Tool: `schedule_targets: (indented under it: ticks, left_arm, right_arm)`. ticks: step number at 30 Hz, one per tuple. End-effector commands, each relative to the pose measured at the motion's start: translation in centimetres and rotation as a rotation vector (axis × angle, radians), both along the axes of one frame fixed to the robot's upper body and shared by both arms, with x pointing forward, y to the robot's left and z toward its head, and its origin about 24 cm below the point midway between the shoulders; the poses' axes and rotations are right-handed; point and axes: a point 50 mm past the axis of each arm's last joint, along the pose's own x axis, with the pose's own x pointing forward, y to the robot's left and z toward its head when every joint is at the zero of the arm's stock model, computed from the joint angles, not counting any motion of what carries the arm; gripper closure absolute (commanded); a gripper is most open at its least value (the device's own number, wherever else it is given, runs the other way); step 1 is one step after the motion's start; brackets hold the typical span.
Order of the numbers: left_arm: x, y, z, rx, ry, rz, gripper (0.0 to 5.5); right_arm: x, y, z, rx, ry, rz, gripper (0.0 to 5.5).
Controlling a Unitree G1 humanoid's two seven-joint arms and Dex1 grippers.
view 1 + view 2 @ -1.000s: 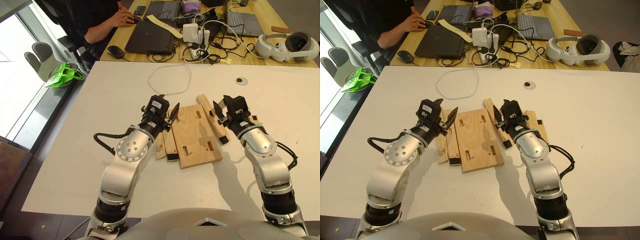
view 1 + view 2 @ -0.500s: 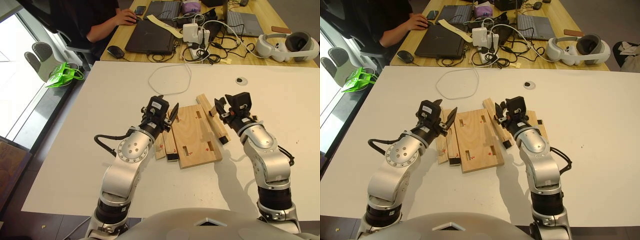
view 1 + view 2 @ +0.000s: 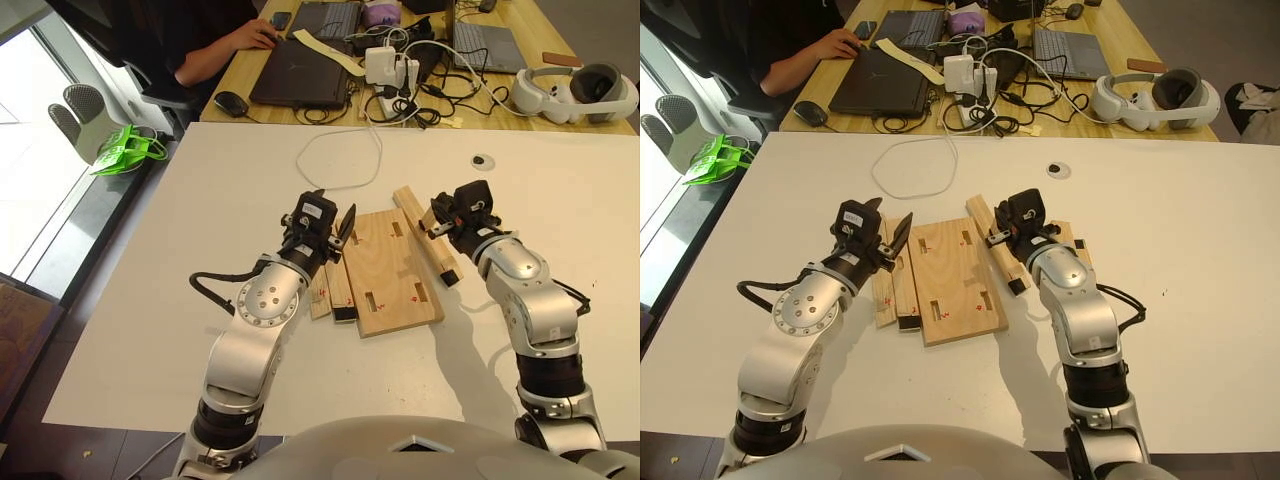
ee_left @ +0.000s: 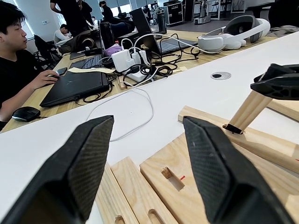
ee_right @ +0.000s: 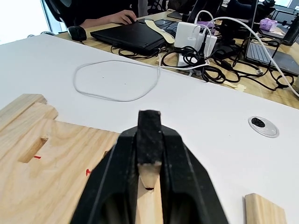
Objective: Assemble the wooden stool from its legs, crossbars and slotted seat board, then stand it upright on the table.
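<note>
At centre frame, right of the slotted seat board [image 3: 390, 275], my right gripper [image 3: 438, 222] clamps a tilted wooden bar [image 4: 247, 111]; my left gripper [image 3: 338, 225] stays apart, released. Next I must probably align the bar with a slot.

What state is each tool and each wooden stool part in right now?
Left tool: open, empty.
Right tool: shut on the short pale wooden stick.
Short pale wooden stick: held tilted.
Rectangular slotted wooden seat board: lying flat, unassembled.
Pale wooden bars at its left: lying flat.
Long pale wooden bar at its right: lying flat.
</note>
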Motion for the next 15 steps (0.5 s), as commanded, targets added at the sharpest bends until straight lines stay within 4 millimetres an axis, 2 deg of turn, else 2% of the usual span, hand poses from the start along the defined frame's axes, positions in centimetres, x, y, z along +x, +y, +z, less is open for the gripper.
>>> schedule_targets:
  ticks: [1, 8, 15]
  left_arm:
    - [-0.1, -0.2, -0.1, -0.005, -0.011, 0.016, 2.77]
    - [0.1, 0.1, -0.2, -0.002, -0.027, 0.047, 2.77]
    - [0.1, 0.1, -0.3, -0.005, -0.036, 0.066, 2.77]
  right_arm:
    - [1.3, -0.6, -0.6, -0.027, 0.104, -0.001, 5.11]
    - [3.0, -0.4, -2.0, 0.014, 0.337, -0.028, 5.11]
    - [5.7, -0.5, -3.0, 0.036, 0.501, -0.042, 5.11]
